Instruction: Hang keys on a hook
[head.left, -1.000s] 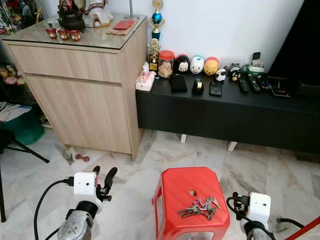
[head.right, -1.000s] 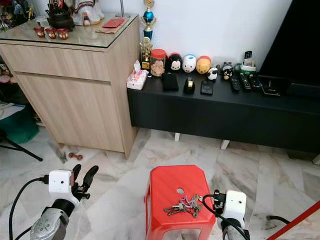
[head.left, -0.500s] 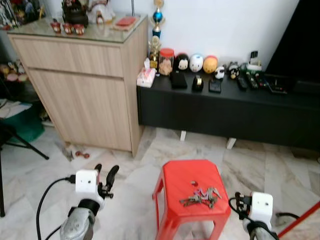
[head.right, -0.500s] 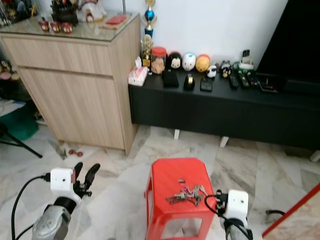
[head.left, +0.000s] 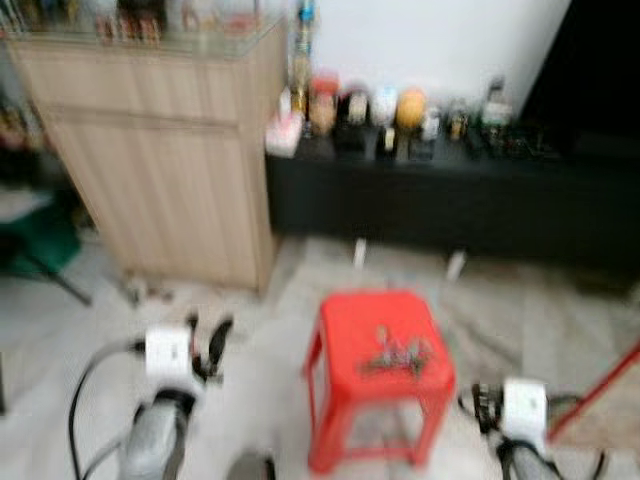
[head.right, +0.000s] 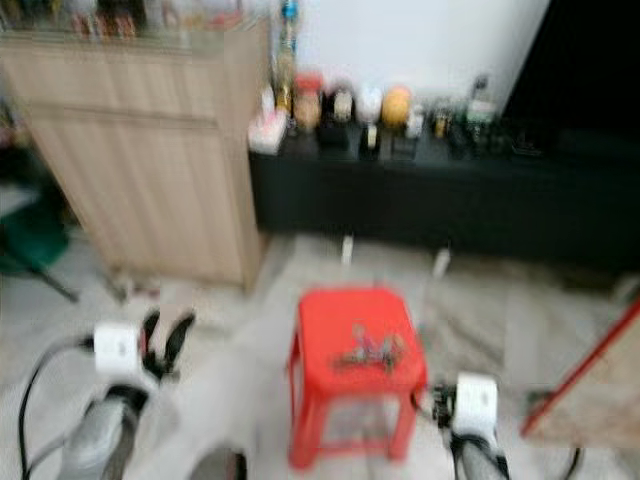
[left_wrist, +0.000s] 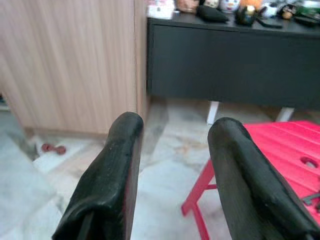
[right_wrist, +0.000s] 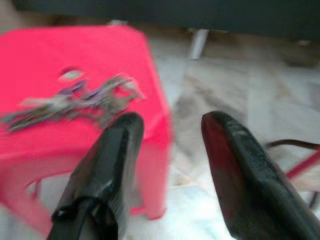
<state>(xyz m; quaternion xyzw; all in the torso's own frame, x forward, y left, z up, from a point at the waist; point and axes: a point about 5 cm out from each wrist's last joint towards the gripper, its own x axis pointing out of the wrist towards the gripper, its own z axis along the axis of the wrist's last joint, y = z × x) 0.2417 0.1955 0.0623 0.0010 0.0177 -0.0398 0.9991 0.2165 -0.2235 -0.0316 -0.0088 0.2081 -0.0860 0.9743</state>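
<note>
The keys (head.left: 398, 352) lie in a loose bunch on the top of the red stool (head.left: 340, 330), at lower centre of the blurred left eye frame, just below a small hole in the seat. They look like a light, rigid metal cluster on a ring, likely to splay and slide on the smooth plastic, so a pinch through the thick middle of the bunch or on the ring itself would probably hold best; a bite on a single blade may let the rest swing and slip. The blur hides where the ring sits. The left gripper (head.left: 203, 342) stands at lower left of that frame, off the stool's left side above the marble floor (head.left: 270, 330), fingers parted and holding nothing; its wrist view looks past the stool's edge toward the wooden cabinet (left_wrist: 65, 55) and the black low bench (left_wrist: 225, 60). The right gripper (right_wrist: 167, 125) is low at the stool's right side, released and empty, its two fingers spread and aimed across the stool's near corner, with the keys off to one side of the gap rather than between the fingers. No hook can be made out.
</note>
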